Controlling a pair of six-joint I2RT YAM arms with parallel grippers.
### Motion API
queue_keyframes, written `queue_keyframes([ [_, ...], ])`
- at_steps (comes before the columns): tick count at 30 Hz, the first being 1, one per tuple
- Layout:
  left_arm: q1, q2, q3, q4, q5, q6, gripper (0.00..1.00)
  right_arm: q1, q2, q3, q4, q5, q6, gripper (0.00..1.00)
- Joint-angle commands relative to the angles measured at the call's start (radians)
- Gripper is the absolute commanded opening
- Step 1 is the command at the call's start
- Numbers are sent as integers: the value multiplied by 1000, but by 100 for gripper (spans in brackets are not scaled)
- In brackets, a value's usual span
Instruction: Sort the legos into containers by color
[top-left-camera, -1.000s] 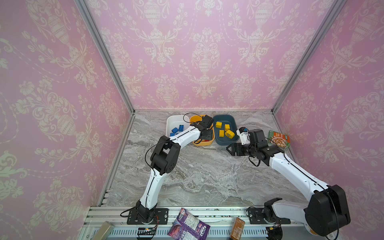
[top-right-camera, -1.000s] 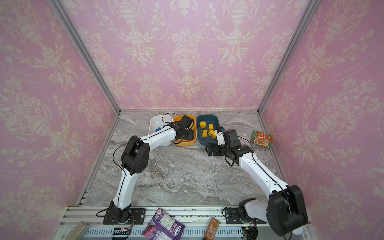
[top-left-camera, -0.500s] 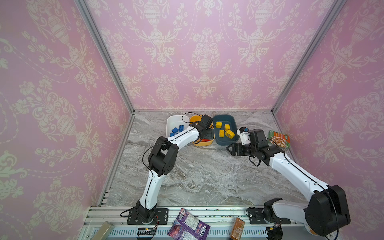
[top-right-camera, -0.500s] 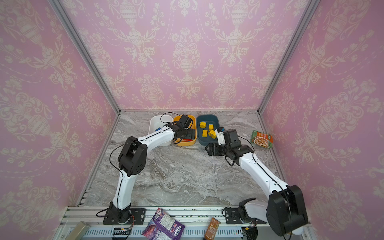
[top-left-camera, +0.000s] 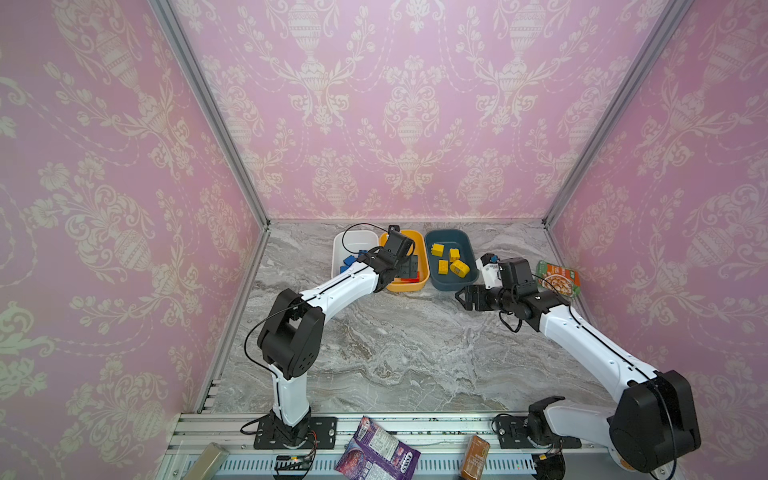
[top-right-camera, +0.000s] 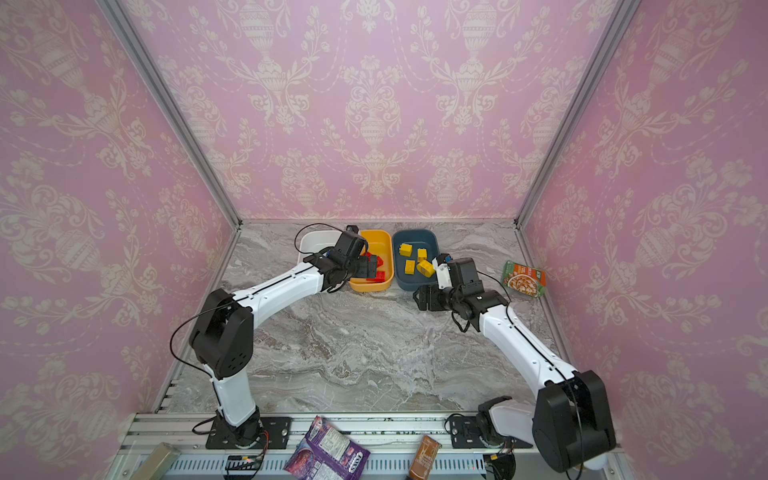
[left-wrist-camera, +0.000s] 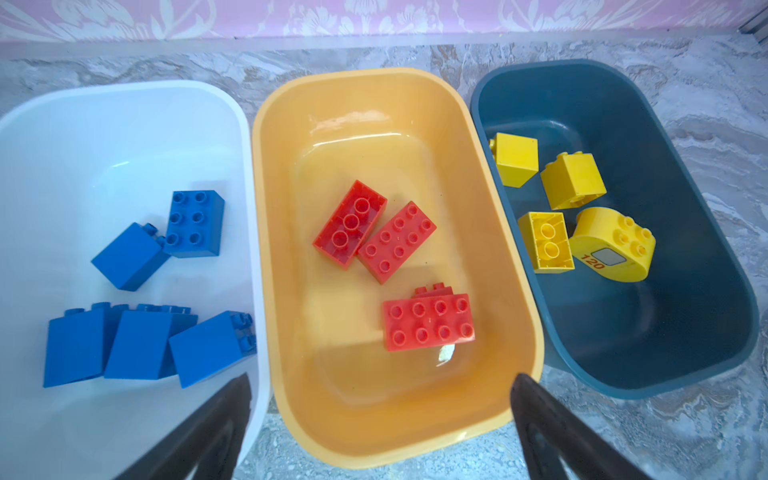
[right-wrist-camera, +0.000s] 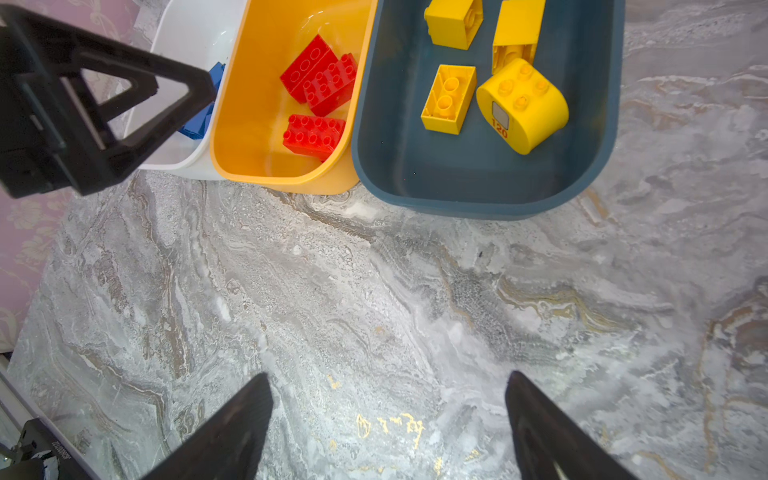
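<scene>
Since visible legos (left-wrist-camera: 428, 322) sit colour-sorted in containers (left-wrist-camera: 395, 440), sorting seems done.
Both jaws gape empty; they need only withdraw.

Rounded yellow brick (left-wrist-camera: 611, 245): "120" in red on the curved side.
Purple packet (top-left-camera: 376, 453): lettering too blurred to read.
Green snack packet (top-left-camera: 557, 279): print illegible.

tubs (left-wrist-camera: 357, 75) 3: white, orange, teal | blue bricks (left-wrist-camera: 194, 222) 5 | red bricks (left-wrist-camera: 397, 241) 3, maybe a fourth underneath | yellow bricks (left-wrist-camera: 572, 179) 4 | green packet (top-left-camera: 557, 278) 1 | purple packet (top-left-camera: 376, 455) 1
</scene>
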Motion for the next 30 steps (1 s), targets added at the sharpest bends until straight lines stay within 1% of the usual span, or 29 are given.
queue_keyframes([
  [1,33,-90,-92,58,-71,32,99,-19,2,36,3,31,-19,89],
  [5,74,-187,-221,109,-94,47,99,-50,8,39,14,43,-29,89],
  [9,114,-298,-382,231,-112,92,99,-94,12,31,43,63,-37,91],
  [13,178,-369,-484,268,-129,105,99,-146,21,19,88,79,-35,91],
  [18,250,-461,-616,340,-159,144,99,-204,21,-28,174,110,-24,99],
  [21,296,-516,-710,420,-166,176,99,-227,26,-54,222,152,-26,100],
  [25,353,-567,-821,573,-170,225,99,-258,35,-103,326,227,-49,100],
  [27,382,-568,-860,644,-174,244,99,-261,42,-144,401,302,-61,100],
  [30,431,-548,-900,742,-165,256,99,-272,68,-210,532,326,-103,100],
])
